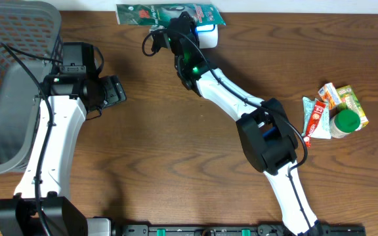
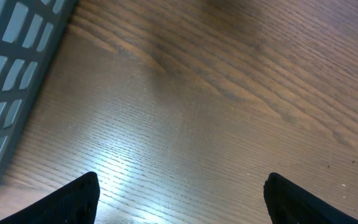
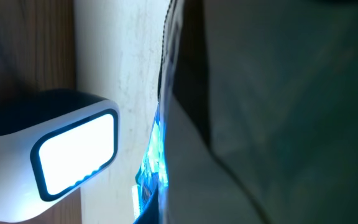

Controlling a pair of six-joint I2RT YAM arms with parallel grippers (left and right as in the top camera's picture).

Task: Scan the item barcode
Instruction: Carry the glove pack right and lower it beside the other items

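Note:
A flat green packet point(image 1: 151, 13) is held up over the table's far edge, with my right gripper point(image 1: 178, 29) shut on it. Right beside it stands the white barcode scanner point(image 1: 208, 37). In the right wrist view the packet point(image 3: 278, 112) fills the right side, close up and edge-on. The scanner's lit window point(image 3: 73, 152) glows at the lower left and throws blue light on the packet's edge. My own fingers there are hidden by the packet. My left gripper point(image 1: 113, 92) hovers open over bare wood point(image 2: 180, 193), holding nothing.
A grey mesh basket point(image 1: 12, 85) fills the left side, its wall point(image 2: 8, 81) close to the left gripper. At the right lie a red sachet point(image 1: 315, 118), a green-capped bottle point(image 1: 345, 122) and small snack packets point(image 1: 348, 98).

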